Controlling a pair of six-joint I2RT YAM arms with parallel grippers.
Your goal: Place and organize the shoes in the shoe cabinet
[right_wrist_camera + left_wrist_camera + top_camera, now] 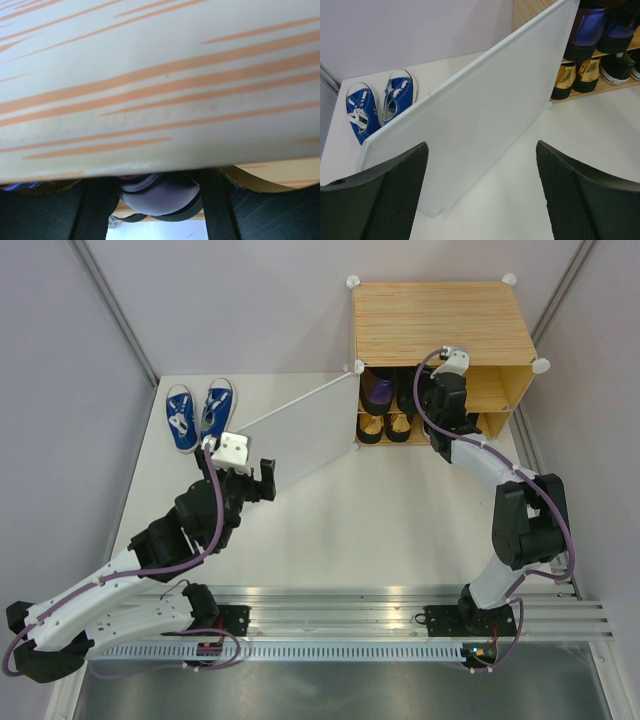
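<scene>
The shoe cabinet [440, 320] stands at the back right, its white door [300, 435] swung open to the left. The blue sneakers [198, 414] sit on the table behind the door; they also show in the left wrist view [380, 102]. Purple dress shoes [590, 30] stand on the upper shelf, gold shoes [575, 75] and black shoes [617, 67] on the lower. My left gripper [262, 480] is open and empty, just in front of the door [485, 110]. My right gripper [440, 390] reaches into the upper shelf, shut on a purple dress shoe [157, 195].
Grey walls enclose the white table [380, 520] on the left, back and right. The open door cuts diagonally between the sneakers and the cabinet front. A metal rail [400, 615] runs along the near edge by the arm bases.
</scene>
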